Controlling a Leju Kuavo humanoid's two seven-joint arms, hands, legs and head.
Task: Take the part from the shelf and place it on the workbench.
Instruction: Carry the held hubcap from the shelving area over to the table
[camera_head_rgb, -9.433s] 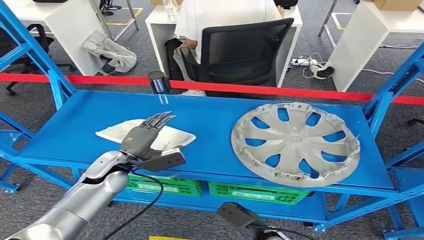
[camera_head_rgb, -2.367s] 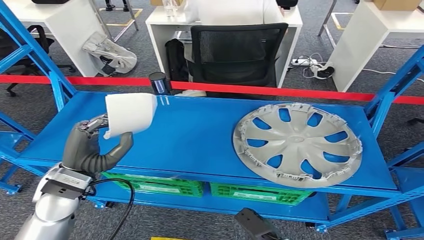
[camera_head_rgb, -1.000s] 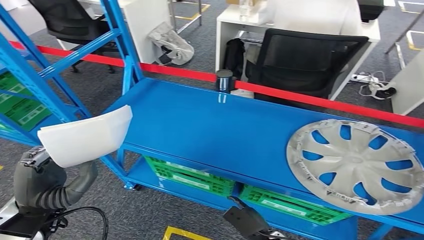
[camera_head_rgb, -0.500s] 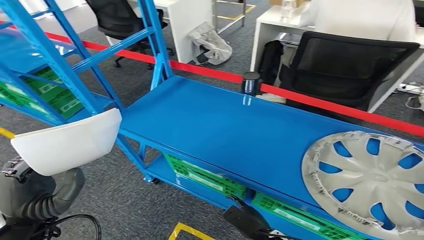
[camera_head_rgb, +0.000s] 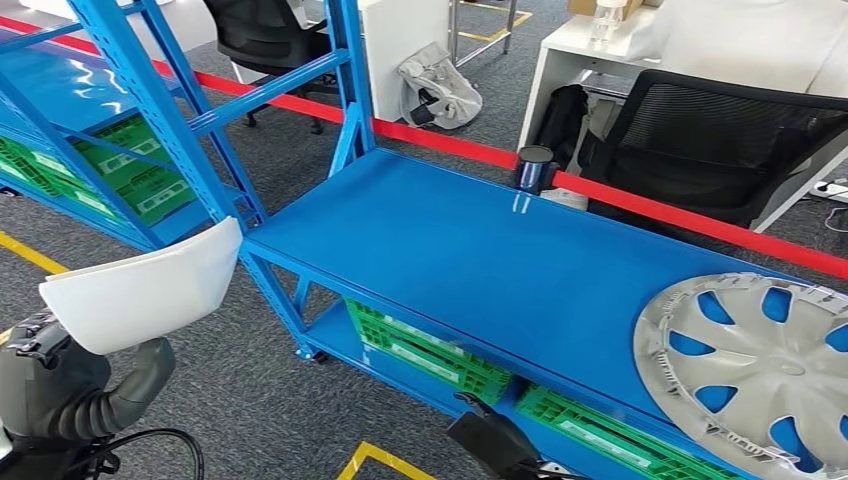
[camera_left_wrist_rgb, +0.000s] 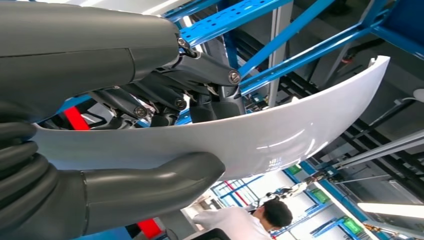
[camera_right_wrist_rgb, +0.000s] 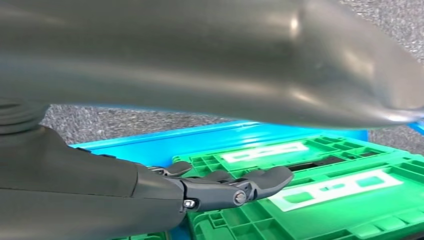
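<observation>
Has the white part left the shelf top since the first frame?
Yes. It lay on the blue shelf left of the hubcap; now the left hand holds the white part off the shelf's end, above the carpet.

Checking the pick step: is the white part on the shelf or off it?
Off it. The left hand holds the white part in the air, beside the blue shelf.
</observation>
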